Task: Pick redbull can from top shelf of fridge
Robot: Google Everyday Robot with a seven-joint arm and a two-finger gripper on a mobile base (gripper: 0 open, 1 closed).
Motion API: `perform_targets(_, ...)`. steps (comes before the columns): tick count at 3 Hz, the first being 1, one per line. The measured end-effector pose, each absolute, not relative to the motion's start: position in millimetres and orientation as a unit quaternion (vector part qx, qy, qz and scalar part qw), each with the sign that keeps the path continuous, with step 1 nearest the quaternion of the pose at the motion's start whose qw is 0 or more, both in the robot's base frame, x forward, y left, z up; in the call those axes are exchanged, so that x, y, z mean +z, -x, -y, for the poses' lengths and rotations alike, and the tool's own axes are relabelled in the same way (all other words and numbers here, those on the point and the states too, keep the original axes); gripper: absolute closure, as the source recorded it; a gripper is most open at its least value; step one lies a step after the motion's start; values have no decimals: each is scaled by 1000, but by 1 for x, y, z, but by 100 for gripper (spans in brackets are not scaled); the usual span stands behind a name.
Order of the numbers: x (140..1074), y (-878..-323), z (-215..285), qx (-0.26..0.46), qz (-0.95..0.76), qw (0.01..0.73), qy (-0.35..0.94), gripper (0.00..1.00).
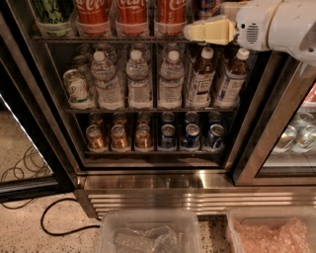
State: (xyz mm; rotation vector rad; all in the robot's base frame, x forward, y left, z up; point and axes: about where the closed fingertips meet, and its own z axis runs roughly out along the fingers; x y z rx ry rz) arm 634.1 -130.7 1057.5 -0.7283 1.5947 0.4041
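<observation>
The fridge (163, 180) stands open, with a black frame and a ribbed steel base. Its top shelf (108, 39) runs along the upper edge of the view and holds red Coca-Cola cans (132, 11) and a green can (52, 11). Right of them is a blue-and-silver can, the redbull can (207, 7), cut off by the frame's top and partly hidden by my gripper. My gripper (193, 31), cream-coloured on a white arm (276, 22), comes in from the right at shelf height, just below and in front of that can.
The middle rack holds water bottles (138, 81) and juice bottles (200, 79). The bottom rack holds short gold cans (118, 138) and blue cans (190, 137). A second glass door (291, 138) is at right. Plastic bins (148, 232) and a black cable (54, 217) are on the floor.
</observation>
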Motion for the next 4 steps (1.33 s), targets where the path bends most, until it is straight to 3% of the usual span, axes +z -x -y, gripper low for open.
perform_targets(2, 1046, -650, 148, 146, -710, 623, 293, 11)
perform_targets(4, 1043, -656, 153, 133, -717, 627, 275, 13)
